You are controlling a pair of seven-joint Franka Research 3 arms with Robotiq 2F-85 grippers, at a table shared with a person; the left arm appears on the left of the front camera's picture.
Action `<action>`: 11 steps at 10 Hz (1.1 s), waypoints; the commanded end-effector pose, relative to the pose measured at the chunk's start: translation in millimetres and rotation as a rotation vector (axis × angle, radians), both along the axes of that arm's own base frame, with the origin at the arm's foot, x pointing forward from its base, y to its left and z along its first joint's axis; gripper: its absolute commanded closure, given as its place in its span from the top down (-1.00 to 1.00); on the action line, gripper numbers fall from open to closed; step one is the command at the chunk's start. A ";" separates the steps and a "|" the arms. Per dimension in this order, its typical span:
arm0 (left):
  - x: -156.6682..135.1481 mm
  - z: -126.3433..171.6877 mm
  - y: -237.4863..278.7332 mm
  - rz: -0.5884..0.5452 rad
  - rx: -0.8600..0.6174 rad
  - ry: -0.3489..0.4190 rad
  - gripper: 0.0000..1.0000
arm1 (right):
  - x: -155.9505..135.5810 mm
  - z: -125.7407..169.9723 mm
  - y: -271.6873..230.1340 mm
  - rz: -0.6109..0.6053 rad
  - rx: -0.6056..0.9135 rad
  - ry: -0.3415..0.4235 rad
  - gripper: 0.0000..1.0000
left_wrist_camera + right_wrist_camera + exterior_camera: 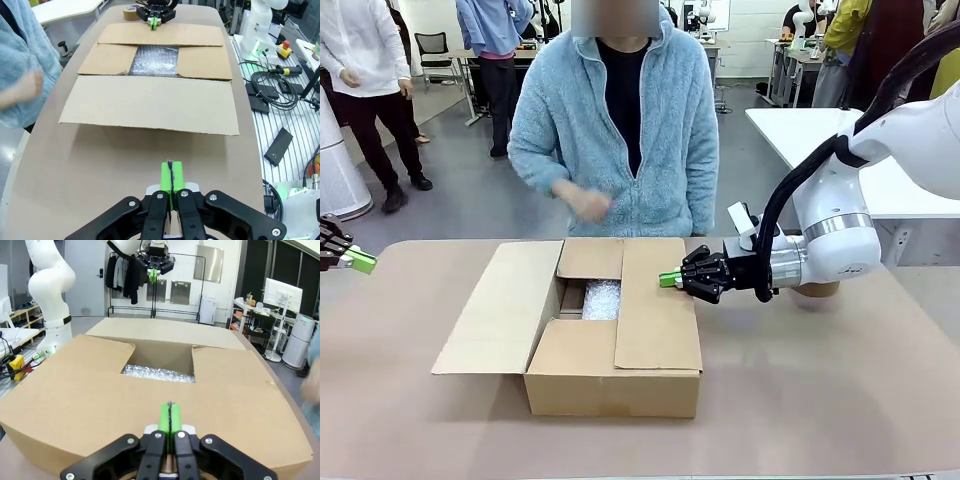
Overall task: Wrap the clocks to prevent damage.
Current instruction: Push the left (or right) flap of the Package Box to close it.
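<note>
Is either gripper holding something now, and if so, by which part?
Nothing is held. The left gripper and the right gripper are both shut and empty. The bubble-wrapped bundle lies inside the cardboard box.

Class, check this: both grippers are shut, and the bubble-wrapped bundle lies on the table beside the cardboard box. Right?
One slip. The bubble-wrapped bundle lies inside the cardboard box, visible between its flaps in the front view, not beside it. The left gripper and right gripper are indeed both shut.
</note>
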State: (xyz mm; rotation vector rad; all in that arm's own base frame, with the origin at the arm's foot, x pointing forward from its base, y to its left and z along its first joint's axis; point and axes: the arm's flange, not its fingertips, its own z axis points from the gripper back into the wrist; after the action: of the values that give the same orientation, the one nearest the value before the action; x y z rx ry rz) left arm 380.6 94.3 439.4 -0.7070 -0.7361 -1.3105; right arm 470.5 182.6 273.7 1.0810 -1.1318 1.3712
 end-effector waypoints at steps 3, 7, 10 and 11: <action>0.4 0.4 0.2 -0.002 -0.022 -0.013 -0.99 | 0.2 -2.6 -0.6 -0.010 -0.009 0.003 -0.98; 0.0 0.0 0.0 0.000 0.000 0.000 -0.99 | 0.2 -2.6 -0.6 -0.010 -0.009 0.003 -0.98; 28.4 -53.4 -25.6 -0.016 0.101 -0.009 -0.99 | 0.2 -2.6 -0.6 -0.010 -0.009 0.003 -0.98; 33.8 -70.6 -39.5 -0.025 0.158 -0.034 -0.99 | 0.2 -2.6 -0.6 -0.010 -0.009 0.003 -0.98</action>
State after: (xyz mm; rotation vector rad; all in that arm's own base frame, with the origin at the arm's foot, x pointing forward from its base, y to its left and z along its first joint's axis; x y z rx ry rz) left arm 402.0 69.6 386.2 -0.6437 -0.6407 -1.3484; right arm 470.6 182.6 273.7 1.0809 -1.1318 1.3711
